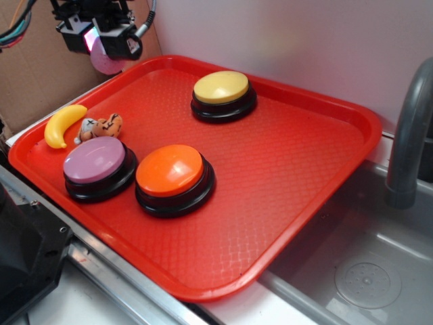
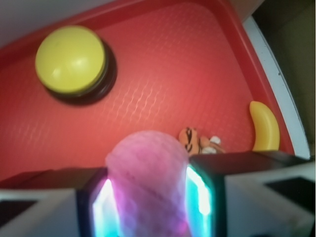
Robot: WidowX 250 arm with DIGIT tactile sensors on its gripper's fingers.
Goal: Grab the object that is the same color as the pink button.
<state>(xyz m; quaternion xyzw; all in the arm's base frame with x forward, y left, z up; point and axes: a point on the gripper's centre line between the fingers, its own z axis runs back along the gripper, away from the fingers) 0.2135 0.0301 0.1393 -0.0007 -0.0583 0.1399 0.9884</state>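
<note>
Pincer (image 2: 148, 202) clamps pink ball (image 2: 147, 177) between both fingers, above tray (image 1: 284, 169).

The claw (image 1: 103, 42) is a boxy black assembly with dark brackets on top. A grey cable (image 1: 149, 19) curves off one side, and a bundle of coloured wires (image 1: 15, 26) trails from the other. From the wrist view its fingers (image 2: 200, 200) have black frames with inner faces glowing teal and white.

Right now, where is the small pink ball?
The pink ball is held in the gripper, raised above the red tray's left side, near the plush toy.
</note>
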